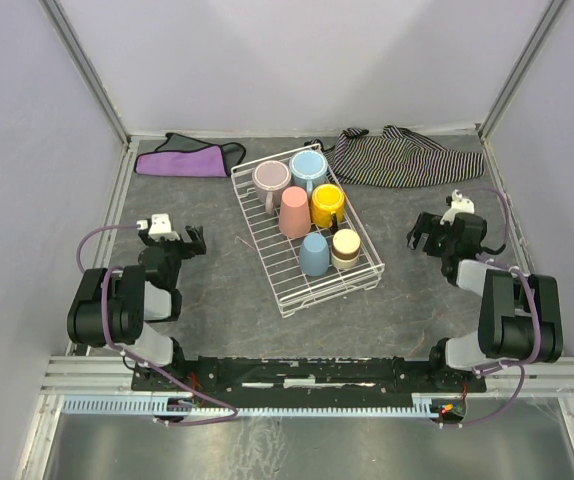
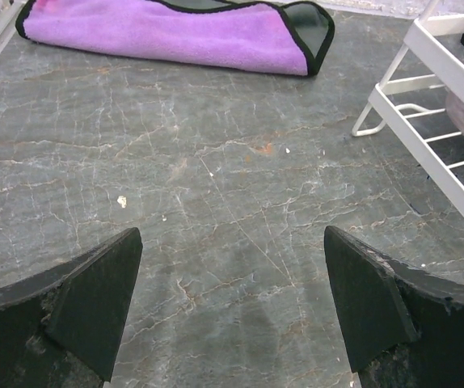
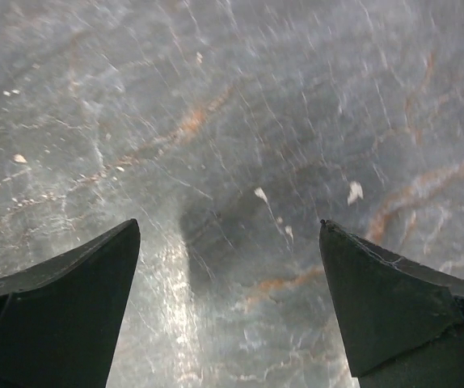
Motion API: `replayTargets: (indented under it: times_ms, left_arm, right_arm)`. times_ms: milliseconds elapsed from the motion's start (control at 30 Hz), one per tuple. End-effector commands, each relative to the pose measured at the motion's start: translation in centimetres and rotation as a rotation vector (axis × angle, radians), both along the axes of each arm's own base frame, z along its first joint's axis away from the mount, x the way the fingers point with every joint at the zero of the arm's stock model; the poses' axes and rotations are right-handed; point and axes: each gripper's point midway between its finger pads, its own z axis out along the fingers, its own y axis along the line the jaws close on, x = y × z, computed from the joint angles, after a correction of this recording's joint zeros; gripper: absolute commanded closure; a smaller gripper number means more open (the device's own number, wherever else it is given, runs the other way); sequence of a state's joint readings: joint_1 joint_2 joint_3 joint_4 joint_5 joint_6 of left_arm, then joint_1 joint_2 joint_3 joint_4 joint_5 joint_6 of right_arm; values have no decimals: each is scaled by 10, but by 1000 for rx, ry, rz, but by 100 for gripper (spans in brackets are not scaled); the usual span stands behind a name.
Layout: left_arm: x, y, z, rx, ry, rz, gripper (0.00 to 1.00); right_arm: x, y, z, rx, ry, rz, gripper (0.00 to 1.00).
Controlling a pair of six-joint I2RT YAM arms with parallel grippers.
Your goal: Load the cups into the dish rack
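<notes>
Seemingly loading is done: all six cups [image 1: 294,212] sit inside the dish rack [image 1: 289,292], at three o'clock from my left gripper [image 1: 195,240] and nine o'clock from my right gripper [image 1: 419,235]. Both are spread apart and empty. Next, I'd only hold clear.

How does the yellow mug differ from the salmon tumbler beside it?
The yellow mug stands mouth down, showing its base; the salmon tumbler shows no opening and seems inverted. The tumbler looks taller and tapered, the mug squatter. Both sit side by side in the white wire dish rack.
</notes>
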State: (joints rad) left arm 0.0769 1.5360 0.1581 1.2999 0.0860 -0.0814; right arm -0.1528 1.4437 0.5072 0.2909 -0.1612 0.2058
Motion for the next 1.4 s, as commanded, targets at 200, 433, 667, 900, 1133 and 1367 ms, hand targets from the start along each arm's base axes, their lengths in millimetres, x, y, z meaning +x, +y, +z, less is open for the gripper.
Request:
replayTargets:
  times_ms: [200,433,667,900,1133,1367]
  left_arm:
    - [3,2,13,11,-43,7,1]
    - [2,3,14,7,-49,19,1]
    - [5,1,12,12,-34,1,1]
    - [8,1,9,19,-13,3,1]
    - [10,0,8,28,-3,7,1]
    - [10,0,7,31,1,10,1]
  right_arm:
    - [39,16,49,-85,-359,156,0]
    - [12,13,50,-164,-496,101,0]
    - [28,32,40,-192,-420,200,0]
    - [30,33,42,-222,-428,179,0]
    - [30,35,43,-224,-431,188,0]
    - [30,35,42,-223,-431,189,0]
